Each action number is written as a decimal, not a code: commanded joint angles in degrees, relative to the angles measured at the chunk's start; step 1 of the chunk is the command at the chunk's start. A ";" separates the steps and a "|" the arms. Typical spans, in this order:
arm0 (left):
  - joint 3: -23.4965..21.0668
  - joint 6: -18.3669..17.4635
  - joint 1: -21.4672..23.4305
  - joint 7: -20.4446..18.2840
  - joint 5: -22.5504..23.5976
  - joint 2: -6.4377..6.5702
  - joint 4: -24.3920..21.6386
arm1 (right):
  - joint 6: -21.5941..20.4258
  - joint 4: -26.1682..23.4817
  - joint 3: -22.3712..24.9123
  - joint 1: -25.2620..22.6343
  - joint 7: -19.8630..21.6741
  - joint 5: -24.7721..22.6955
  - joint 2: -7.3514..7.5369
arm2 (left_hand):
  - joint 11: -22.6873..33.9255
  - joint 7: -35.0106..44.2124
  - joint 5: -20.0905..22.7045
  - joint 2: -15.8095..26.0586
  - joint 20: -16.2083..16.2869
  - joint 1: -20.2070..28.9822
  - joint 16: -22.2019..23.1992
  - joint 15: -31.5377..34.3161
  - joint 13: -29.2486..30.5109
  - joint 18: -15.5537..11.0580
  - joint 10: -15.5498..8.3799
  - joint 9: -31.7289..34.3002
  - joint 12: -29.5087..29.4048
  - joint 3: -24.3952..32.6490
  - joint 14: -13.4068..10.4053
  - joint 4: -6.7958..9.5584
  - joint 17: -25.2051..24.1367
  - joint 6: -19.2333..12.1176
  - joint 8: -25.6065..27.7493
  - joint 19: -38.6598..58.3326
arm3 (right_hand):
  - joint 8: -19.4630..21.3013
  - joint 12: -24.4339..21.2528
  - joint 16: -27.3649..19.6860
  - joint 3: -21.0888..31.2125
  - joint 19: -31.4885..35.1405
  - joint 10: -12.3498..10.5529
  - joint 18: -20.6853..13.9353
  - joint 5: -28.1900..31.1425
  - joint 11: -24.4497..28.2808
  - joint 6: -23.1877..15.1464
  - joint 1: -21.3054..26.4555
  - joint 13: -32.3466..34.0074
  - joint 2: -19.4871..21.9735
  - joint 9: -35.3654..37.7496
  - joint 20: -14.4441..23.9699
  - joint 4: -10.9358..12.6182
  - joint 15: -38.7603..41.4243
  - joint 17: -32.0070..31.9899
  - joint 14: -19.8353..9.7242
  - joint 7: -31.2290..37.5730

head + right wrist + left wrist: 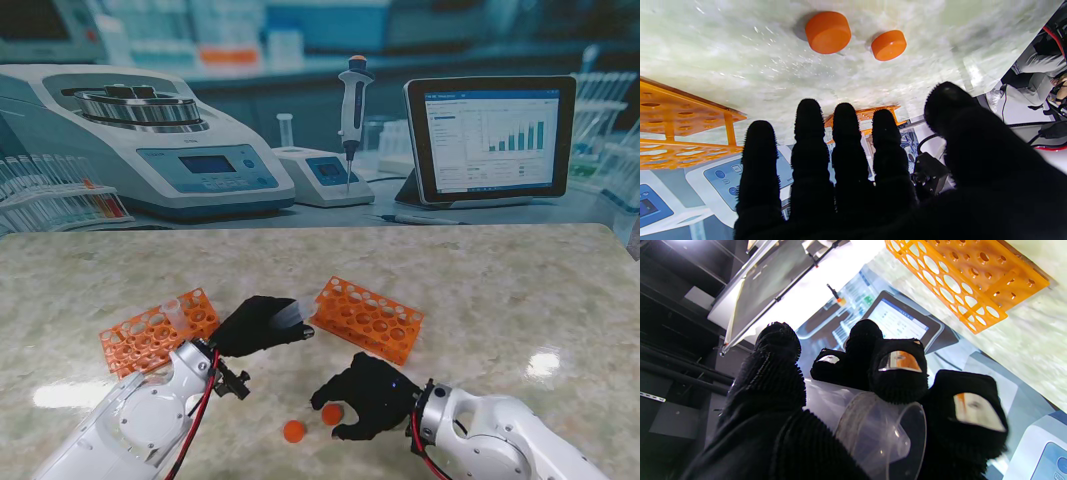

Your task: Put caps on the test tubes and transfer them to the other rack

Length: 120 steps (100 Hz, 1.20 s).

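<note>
Left hand (258, 324) grips a tube (288, 314) between two racks (158, 331) (368, 318); right hand (372, 394), fingers spread and holding nothing, hovers beside two caps (331, 413) (293, 431) on bare table (500, 300).

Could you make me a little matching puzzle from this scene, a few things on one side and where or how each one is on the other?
Things:
1. clear test tube
2. two orange caps
3. right hand
4. left rack

States:
A. lying loose on the table
B. open, fingers spread, holding nothing
C. gripped in the left hand
D. standing at the robot's left with one tube in it

Pairs: 1-C, 2-A, 3-B, 4-D
</note>
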 commanded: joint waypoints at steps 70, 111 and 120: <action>-0.02 -0.57 -0.04 -0.05 -0.22 0.07 0.06 | 2.75 2.88 -6.70 4.25 -0.46 -7.01 0.88 | 1.73 6.03 1.52 4.05 -1.00 1.25 0.12 1.86 3.67 0.08 -5.63 3.32 -0.52 3.41 -3.30 1.17 2.13 0.42 3.75 7.44 | 1.30 1.44 2.51 3.39 1.88 0.66 -2.03 0.29 0.42 0.36 -0.55 1.11 -2.82 -0.78 2.35 -1.80 3.12 0.44 -1.02 -1.33; 0.14 -0.57 -0.26 -0.60 -0.36 0.18 0.22 | 2.74 5.41 -9.69 6.87 -2.00 -8.55 1.09 | 1.66 6.02 1.37 4.24 -1.35 1.31 0.32 1.53 3.48 0.61 -5.57 3.12 -0.53 3.28 -3.16 1.11 2.05 0.33 3.78 6.93 | 1.59 3.72 5.68 3.90 2.61 0.88 -2.45 0.80 2.86 -0.01 -0.88 0.68 -3.40 -1.64 3.15 -1.91 6.06 0.54 -1.14 -0.67; 0.18 -0.53 -0.31 -0.59 -0.38 0.17 0.27 | 2.44 5.81 -10.71 7.57 -2.26 -9.13 1.23 | 1.67 6.02 1.36 4.26 -1.40 1.33 0.35 1.48 3.46 0.68 -5.56 3.11 -0.52 3.26 -3.14 1.10 2.04 0.28 3.79 6.87 | 1.74 4.02 5.98 3.87 2.79 0.52 -2.71 0.93 3.12 -0.28 -1.10 0.62 -3.50 -1.60 3.34 -1.95 6.31 0.58 -1.26 -0.47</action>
